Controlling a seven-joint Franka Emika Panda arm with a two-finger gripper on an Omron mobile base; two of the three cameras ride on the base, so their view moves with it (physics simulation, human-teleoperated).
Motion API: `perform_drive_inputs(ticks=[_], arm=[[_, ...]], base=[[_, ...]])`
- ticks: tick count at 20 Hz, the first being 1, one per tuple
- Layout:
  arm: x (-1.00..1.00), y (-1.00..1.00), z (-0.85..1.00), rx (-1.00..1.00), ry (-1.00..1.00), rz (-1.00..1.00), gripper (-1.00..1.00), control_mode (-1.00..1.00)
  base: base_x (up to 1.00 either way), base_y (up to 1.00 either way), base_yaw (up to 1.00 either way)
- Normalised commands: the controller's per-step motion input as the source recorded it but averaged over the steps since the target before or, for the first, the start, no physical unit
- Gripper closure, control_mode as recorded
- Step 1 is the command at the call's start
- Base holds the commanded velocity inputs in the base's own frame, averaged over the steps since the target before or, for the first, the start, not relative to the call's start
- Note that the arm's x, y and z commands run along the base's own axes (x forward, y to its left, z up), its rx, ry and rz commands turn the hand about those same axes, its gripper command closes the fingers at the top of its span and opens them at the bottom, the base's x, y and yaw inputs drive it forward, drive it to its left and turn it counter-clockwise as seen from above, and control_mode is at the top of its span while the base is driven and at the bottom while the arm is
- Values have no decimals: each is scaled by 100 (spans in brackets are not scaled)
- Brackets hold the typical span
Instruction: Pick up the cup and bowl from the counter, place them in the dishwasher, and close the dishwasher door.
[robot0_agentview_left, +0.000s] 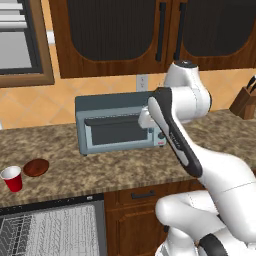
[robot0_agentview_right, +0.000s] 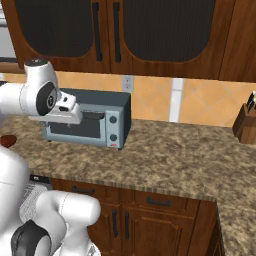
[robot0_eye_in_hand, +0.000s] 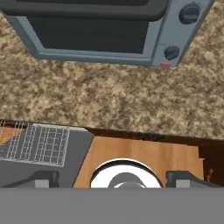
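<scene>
Speckled granite bench (robot0_agentview_left: 115, 167) ran beneath the end effector (robot0_eye_in_hand: 114, 178), whose fingers (robot0_eye_in_hand: 43, 178) stood wide apart, holding nothing. Below and to its left, the dishwasher (robot0_agentview_left: 52, 227) showed white racks, cut off by the frame edge. Farther left sat the bowl (robot0_agentview_left: 36, 167) and the cup (robot0_agentview_left: 12, 178), apart. Ahead stood a toaster oven (robot0_agentview_left: 117, 125), partly hidden by the arm.

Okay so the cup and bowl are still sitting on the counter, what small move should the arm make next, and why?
Probably swing the hand left toward the cup. It stands upright beside the bowl near the counter edge, above the open dishwasher rack. The hand camera faces the toaster oven, well to the right of both, and the gripper has its jaws wide apart with nothing between them.
</scene>
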Motion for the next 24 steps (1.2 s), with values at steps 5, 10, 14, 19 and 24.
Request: perform_drive_inputs(ticks=[5, 10, 14, 19, 24], arm=[[-57, 97, -18, -1, 3, 1, -100, -100], [-43, 73, -47, -11, 3, 4, -100, -100], [-4, 83, -36, -6, 1, 2, -100, -100], [5, 88, -18, 1, 1, 0, -100, -100], [4, 50, -18, 6, 1, -8, -100, -100]], base=[[0, 0, 0], [0, 0, 0], [0, 0, 0], [0, 0, 0], [0, 0, 0]])
